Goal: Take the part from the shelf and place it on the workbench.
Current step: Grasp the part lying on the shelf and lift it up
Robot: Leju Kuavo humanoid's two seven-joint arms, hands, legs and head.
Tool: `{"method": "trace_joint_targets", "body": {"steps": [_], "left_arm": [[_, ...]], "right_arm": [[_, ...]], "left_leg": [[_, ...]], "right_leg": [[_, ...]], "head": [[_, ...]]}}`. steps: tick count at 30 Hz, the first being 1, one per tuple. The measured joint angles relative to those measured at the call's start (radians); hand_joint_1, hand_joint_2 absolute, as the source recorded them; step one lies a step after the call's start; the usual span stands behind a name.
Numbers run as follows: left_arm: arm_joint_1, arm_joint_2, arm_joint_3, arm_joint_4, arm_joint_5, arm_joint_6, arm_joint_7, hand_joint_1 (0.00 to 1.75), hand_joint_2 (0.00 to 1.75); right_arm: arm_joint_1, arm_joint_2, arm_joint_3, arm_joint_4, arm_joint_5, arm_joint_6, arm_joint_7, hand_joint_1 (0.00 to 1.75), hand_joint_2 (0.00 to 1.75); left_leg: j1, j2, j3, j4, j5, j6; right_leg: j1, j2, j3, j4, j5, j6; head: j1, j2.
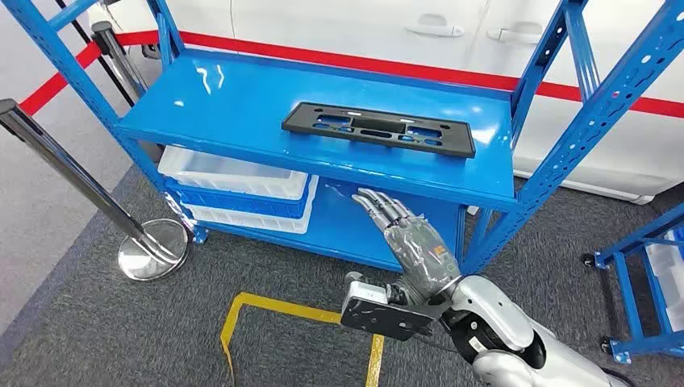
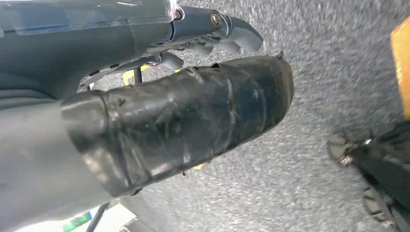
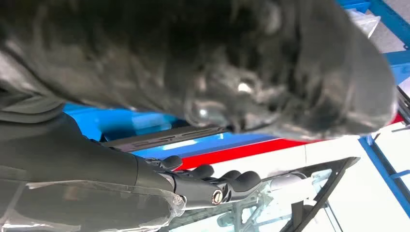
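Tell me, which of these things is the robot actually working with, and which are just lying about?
Part of the job:
black part lying on the blue shelf
right hand, raised toward it, holding nothing

Just there:
white bins underneath
chrome post
yellow floor tape

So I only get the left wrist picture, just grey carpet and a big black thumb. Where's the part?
Observer: The black part lies flat on the blue shelf's top level, untouched.
Operator: Is the other hand near it?
Observer: The right hand is raised in front of the shelf, below its front edge, fingers stretched toward it, holding nothing.
Operator: What's under the top level?
Observer: White and blue bins are stacked on the lower level, off to the left.
Operator: Anything beside the shelf?
Observer: A chrome barrier post stands on the floor at its left.
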Motion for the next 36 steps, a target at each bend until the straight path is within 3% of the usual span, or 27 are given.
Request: {"method": "trace_joint_targets", "body": {"steps": [3, 4, 5, 7, 8, 9, 11, 13, 15, 17, 18, 19, 20, 22, 23, 24, 29, 31, 33, 34, 35, 36], "left_arm": [[0.002, 0.001, -0.004, 0.000, -0.001, -0.001, -0.002, 0.00, 0.00], [0.003, 0.002, -0.006, 0.000, -0.002, -0.002, -0.002, 0.00, 0.00], [0.004, 0.002, -0.007, 0.000, -0.002, -0.002, -0.002, 0.00, 0.00], [0.005, 0.004, -0.008, 0.000, -0.003, -0.004, -0.004, 0.00, 0.00], [0.005, 0.004, -0.008, 0.000, -0.004, -0.004, -0.006, 0.00, 0.00], [0.005, 0.004, -0.009, 0.000, -0.004, -0.004, -0.008, 0.00, 0.00], [0.004, 0.005, -0.013, 0.000, -0.005, -0.005, -0.014, 0.00, 0.00], [0.003, 0.004, -0.017, 0.000, -0.005, -0.006, -0.019, 0.00, 0.00], [0.003, 0.004, -0.021, 0.000, -0.003, -0.006, -0.023, 0.00, 0.00], [0.002, 0.004, -0.026, 0.000, 0.001, -0.004, -0.025, 0.00, 0.00], [0.002, 0.003, -0.028, 0.000, 0.003, -0.003, -0.024, 0.00, 0.00], [0.002, 0.003, -0.029, 0.000, 0.004, -0.002, -0.023, 0.00, 0.00], [0.003, 0.002, -0.030, 0.000, 0.006, -0.001, -0.021, 0.00, 0.00], [0.007, 0.002, -0.032, 0.000, 0.008, 0.000, -0.018, 0.00, 0.00], [0.008, 0.002, -0.032, 0.000, 0.010, 0.000, -0.016, 0.00, 0.00], [0.009, 0.002, -0.033, 0.000, 0.011, 0.000, -0.014, 0.00, 0.00], [0.006, 0.004, -0.034, 0.001, 0.016, 0.000, 0.002, 0.00, 0.00], [0.007, 0.004, -0.034, 0.001, 0.020, 0.000, 0.007, 0.00, 0.00], [0.008, 0.005, -0.034, 0.001, 0.024, 0.001, 0.010, 0.00, 0.00], [0.010, 0.005, -0.034, 0.001, 0.024, 0.002, 0.010, 0.00, 0.00], [0.012, 0.005, -0.034, 0.001, 0.025, 0.002, 0.010, 0.00, 0.00], [0.013, 0.005, -0.034, 0.001, 0.025, 0.002, 0.010, 0.00, 0.00]], "right_arm": [[-0.018, 0.019, 0.013, 0.027, -0.006, 0.004, 0.000, 0.00, 0.00], [-0.027, 0.028, 0.019, 0.038, -0.007, 0.006, 0.000, 0.00, 0.00], [-0.035, 0.035, 0.024, 0.048, -0.008, 0.007, 0.000, 0.00, 0.00], [-0.049, 0.048, 0.031, 0.065, -0.012, 0.007, 0.000, 0.00, 0.00], [-0.057, 0.054, 0.033, 0.073, -0.015, 0.007, 0.000, 0.00, 0.00], [-0.067, 0.060, 0.036, 0.082, -0.020, 0.008, 0.000, 0.00, 0.00], [-0.093, 0.073, 0.044, 0.106, -0.034, 0.009, 0.000, 0.00, 0.00], [-0.121, 0.088, 0.050, 0.134, -0.050, 0.009, -0.003, 0.00, 0.87], [-0.148, 0.101, 0.055, 0.163, -0.063, 0.008, -0.007, 0.00, 1.75], [-0.166, 0.114, 0.063, 0.196, -0.072, 0.005, -0.011, 0.00, 1.75], [-0.170, 0.118, 0.067, 0.210, -0.076, 0.002, -0.014, 0.00, 1.75], [-0.170, 0.121, 0.071, 0.222, -0.078, -0.001, -0.017, 0.00, 1.75], [-0.170, 0.121, 0.076, 0.231, -0.079, -0.004, -0.018, 0.00, 1.75], [-0.172, 0.121, 0.082, 0.244, -0.079, -0.009, -0.020, 0.00, 1.75], [-0.175, 0.122, 0.085, 0.250, -0.079, -0.011, -0.020, 0.00, 1.75], [-0.178, 0.122, 0.087, 0.255, -0.080, -0.014, -0.021, 0.00, 1.75], [-0.180, 0.121, 0.093, 0.265, -0.070, -0.040, -0.013, 0.00, 1.75], [-0.175, 0.117, 0.093, 0.266, -0.046, -0.052, 0.000, 0.00, 1.75], [-0.163, 0.112, 0.092, 0.266, -0.022, -0.059, 0.012, 0.00, 1.75], [-0.156, 0.109, 0.092, 0.266, -0.014, -0.060, 0.015, 0.00, 1.75], [-0.150, 0.107, 0.092, 0.266, -0.010, -0.061, 0.018, 0.00, 1.75], [-0.148, 0.105, 0.092, 0.266, -0.007, -0.062, 0.018, 0.00, 1.75]], "left_leg": [[0.005, 0.001, -0.078, 0.111, -0.018, -0.009], [0.007, 0.002, -0.096, 0.121, -0.001, -0.012], [0.009, 0.003, -0.091, 0.090, 0.034, -0.014], [0.010, 0.004, -0.042, -0.040, 0.115, -0.014], [0.009, 0.004, -0.016, -0.098, 0.137, -0.011], [0.007, 0.004, -0.001, -0.133, 0.144, -0.006], [0.003, 0.003, 0.006, -0.149, 0.135, 0.006], [0.007, 0.003, 0.013, -0.155, 0.133, 0.018], [0.012, 0.004, 0.024, -0.163, 0.130, 0.030], [0.011, 0.003, 0.030, -0.163, 0.123, 0.038], [0.011, 0.002, 0.033, -0.163, 0.120, 0.040], [0.011, 0.000, 0.038, -0.162, 0.115, 0.040], [0.012, -0.002, 0.044, -0.161, 0.109, 0.039], [0.012, -0.005, 0.060, -0.158, 0.094, 0.034], [0.010, -0.006, 0.067, -0.156, 0.087, 0.029], [0.008, -0.006, 0.069, -0.153, 0.082, 0.023], [0.009, 0.000, 0.064, -0.131, 0.060, -0.003], [0.011, 0.004, 0.016, -0.034, 0.018, -0.011], [0.011, 0.004, -0.062, 0.092, -0.018, -0.015], [0.011, 0.004, -0.087, 0.122, -0.014, -0.015], [0.011, 0.004, -0.094, 0.115, 0.009, -0.013], [0.011, 0.004, -0.081, 0.070, 0.048, -0.009]], "right_leg": [[0.000, 0.000, 0.008, 0.000, -0.008, 0.000], [-0.001, 0.000, 0.013, 0.001, -0.013, 0.001], [-0.002, 0.001, 0.019, 0.002, -0.018, 0.003], [-0.001, 0.002, 0.034, 0.005, -0.032, 0.011], [0.000, 0.002, 0.038, 0.008, -0.039, 0.017], [0.002, 0.002, 0.039, 0.009, -0.044, 0.023], [0.005, 0.003, 0.039, 0.009, -0.049, 0.032], [0.003, 0.003, 0.038, 0.017, -0.061, 0.040], [0.000, 0.003, 0.004, 0.088, -0.097, 0.048], [-0.002, 0.003, -0.073, 0.221, -0.142, 0.053], [-0.003, 0.003, -0.110, 0.271, -0.148, 0.054], [-0.004, 0.003, -0.133, 0.293, -0.138, 0.055], [-0.005, 0.003, -0.138, 0.279, -0.110, 0.055], [-0.004, 0.003, -0.106, 0.172, -0.022, 0.049], [-0.002, 0.002, -0.085, 0.116, 0.009, 0.045], [0.000, 0.002, -0.066, 0.071, 0.023, 0.039], [0.000, 0.007, -0.036, 0.025, 0.005, 0.015], [-0.002, 0.008, -0.021, 0.019, 0.000, 0.005], [0.001, 0.008, -0.013, 0.019, -0.007, 0.000], [0.002, 0.009, -0.008, 0.019, -0.011, -0.001], [0.004, 0.010, -0.002, 0.019, -0.016, -0.002], [0.005, 0.012, 0.006, 0.019, -0.021, -0.001]], "head": [[0.000, 0.000], [0.000, 0.000], [0.000, 0.000], [0.000, 0.000], [-0.001, 0.000], [-0.001, 0.000], [-0.002, 0.000], [-0.001, 0.000], [0.000, 0.000], [0.000, 0.000], [0.000, 0.000], [0.000, 0.000], [0.001, 0.000], [0.001, 0.000], [0.001, 0.000], [0.001, 0.000], [-0.003, 0.000], [-0.008, 0.000], [-0.010, 0.000], [-0.010, 0.000], [-0.010, 0.000], [-0.010, 0.000]]}}
